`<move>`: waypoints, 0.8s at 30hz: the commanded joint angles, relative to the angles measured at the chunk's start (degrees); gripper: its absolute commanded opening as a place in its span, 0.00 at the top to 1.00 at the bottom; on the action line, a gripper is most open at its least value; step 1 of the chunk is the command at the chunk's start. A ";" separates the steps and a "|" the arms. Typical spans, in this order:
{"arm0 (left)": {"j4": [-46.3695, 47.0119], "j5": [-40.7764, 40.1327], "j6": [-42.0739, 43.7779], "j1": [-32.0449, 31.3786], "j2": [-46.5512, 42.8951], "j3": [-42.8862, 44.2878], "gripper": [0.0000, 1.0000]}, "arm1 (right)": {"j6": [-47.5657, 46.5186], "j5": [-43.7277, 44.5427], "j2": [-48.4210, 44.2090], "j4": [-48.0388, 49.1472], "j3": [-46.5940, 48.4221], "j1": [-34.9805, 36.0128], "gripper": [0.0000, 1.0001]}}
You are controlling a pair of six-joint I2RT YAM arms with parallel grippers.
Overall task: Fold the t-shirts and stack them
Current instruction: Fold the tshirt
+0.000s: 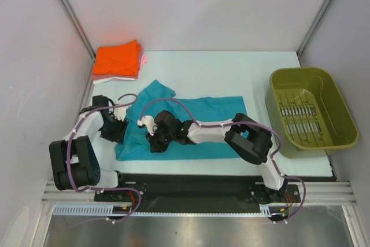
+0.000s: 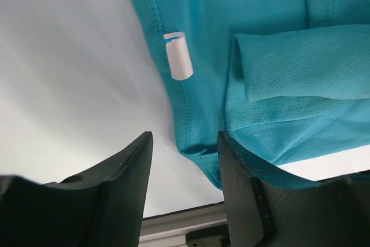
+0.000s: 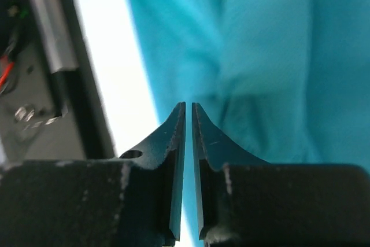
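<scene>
Teal t-shirt (image 1: 199,110) lies flat on table, centre toward 8 o'clock. Smooth mesh knit, stitched hem, small white tag (image 2: 178,55) at seam. One sleeve points to 11 o'clock, a flap is folded over the body.

Left gripper (image 2: 185,137) unclenched, fingers straddling hem corner at shirt's 9 o'clock edge.

Right gripper (image 3: 188,105) nearly clenched, tips at cloth near 7 o'clock edge; pinch on cloth unclear.

Folded orange t-shirt (image 1: 117,57) tops the pink (image 1: 142,61) and white (image 1: 115,78) ones at 10 o'clock.
</scene>
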 commanded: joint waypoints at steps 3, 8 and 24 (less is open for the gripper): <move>2.15 -2.05 -2.13 0.75 -0.84 0.86 0.45 | -1.65 7.37 3.97 -0.77 7.35 -1.93 0.85; -1.36 1.45 -1.60 0.66 -0.32 4.99 0.45 | 1.69 13.26 7.23 -4.20 11.31 -5.10 0.85; 1.52 9.72 -0.36 -10.66 4.77 8.07 0.45 | 12.33 12.92 4.61 -7.72 15.72 -13.97 0.80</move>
